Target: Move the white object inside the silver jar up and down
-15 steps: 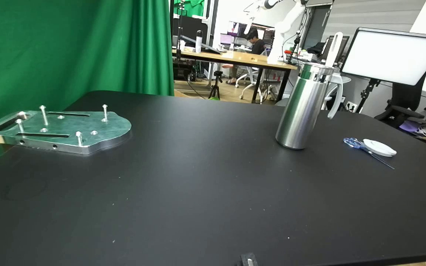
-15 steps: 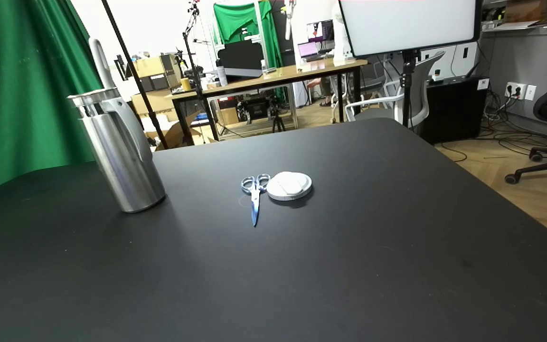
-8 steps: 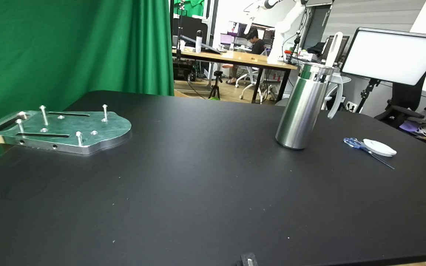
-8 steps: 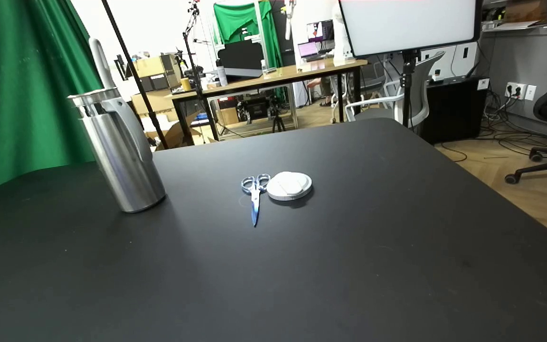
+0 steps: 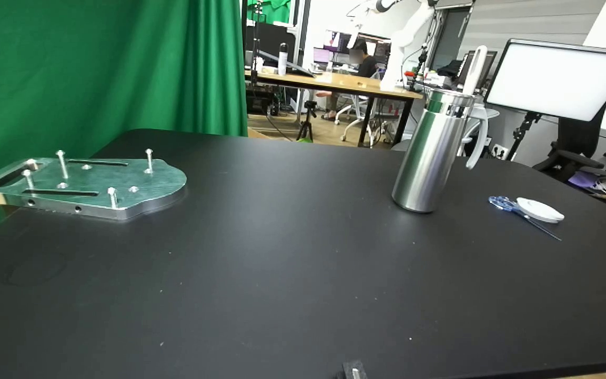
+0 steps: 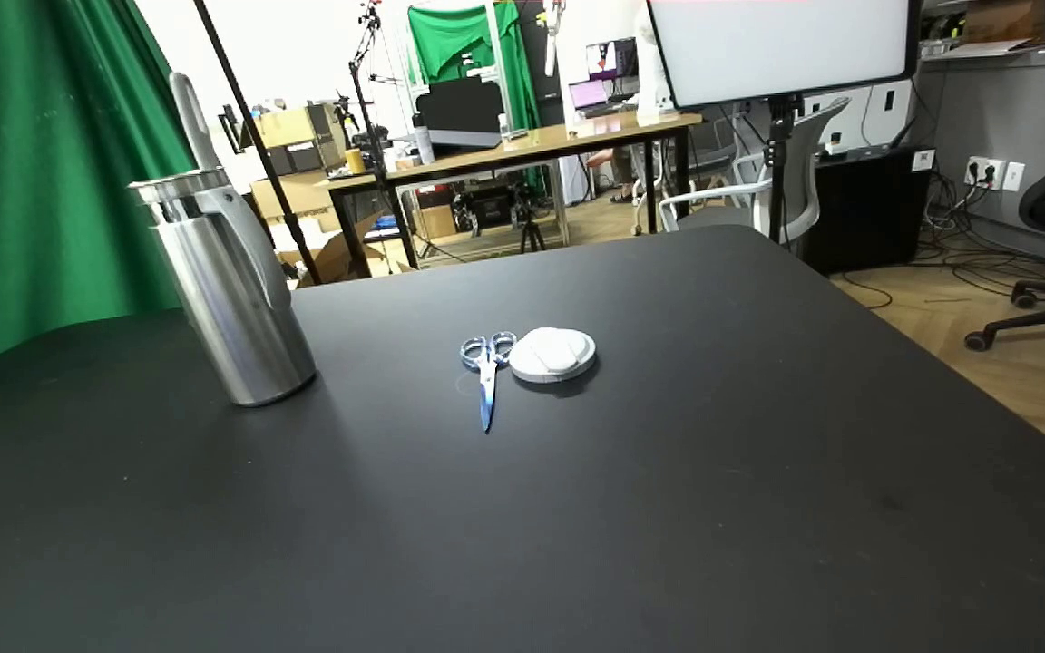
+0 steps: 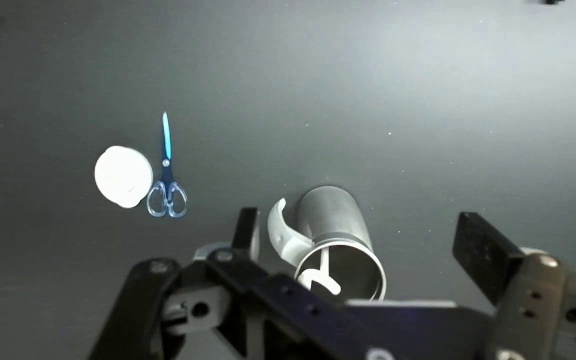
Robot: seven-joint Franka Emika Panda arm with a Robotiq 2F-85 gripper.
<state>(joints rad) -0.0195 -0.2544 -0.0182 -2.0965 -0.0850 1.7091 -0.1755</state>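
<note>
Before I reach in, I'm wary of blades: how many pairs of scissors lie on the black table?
1: the scissors, beside the white disc. All three views show just this pair; unseen spots might hide more.

Black-and-grey claw (image 7: 359, 237); dark blocky pads (image 7: 487, 257); round pale screws (image 7: 549, 261)

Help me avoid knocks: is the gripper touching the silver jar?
Apart: both exterior views show the silver jar in full, with no part of the gripper against it.
</note>
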